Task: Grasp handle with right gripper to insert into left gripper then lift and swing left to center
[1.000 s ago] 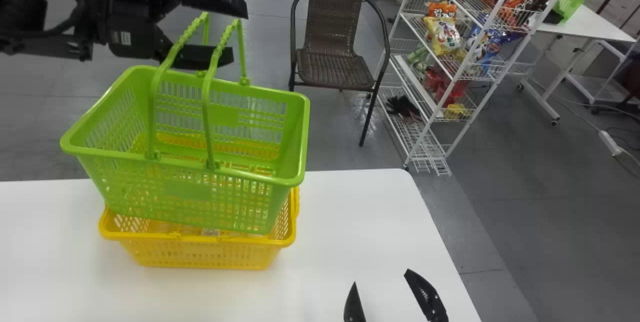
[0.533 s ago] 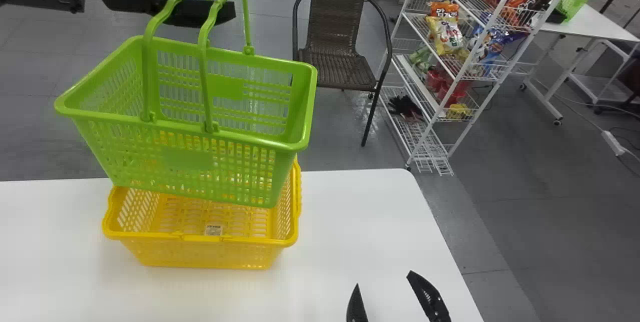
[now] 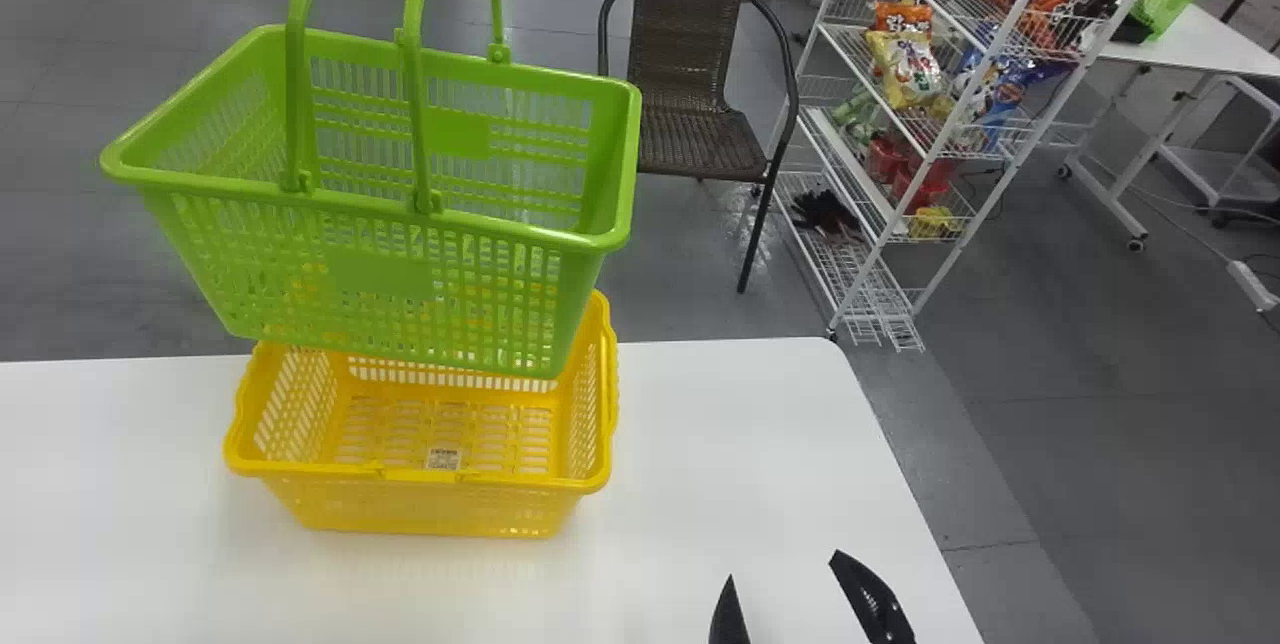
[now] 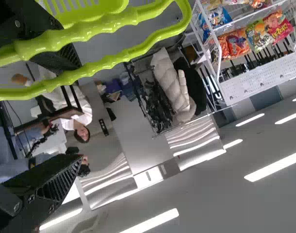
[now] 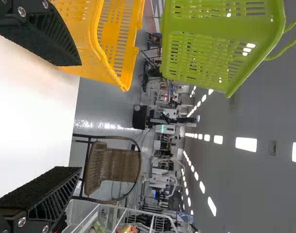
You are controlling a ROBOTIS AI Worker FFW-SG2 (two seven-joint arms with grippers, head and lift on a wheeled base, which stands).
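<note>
Grey floor lies past the white table (image 3: 720, 444). Over its far edge, the green basket (image 3: 380, 274) hangs slightly tilted, latticed, handles (image 3: 413, 104) raised. The left gripper (image 4: 81, 111) has jaws apart, handles probably hooked on one finger; the right gripper's (image 3: 784, 565) are parted too. Lifting seems underway; next, swing gently to center.

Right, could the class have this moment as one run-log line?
green basket: hanging by handles from left pincer | yellow basket: standing on table | right pincer: open, above table
</note>
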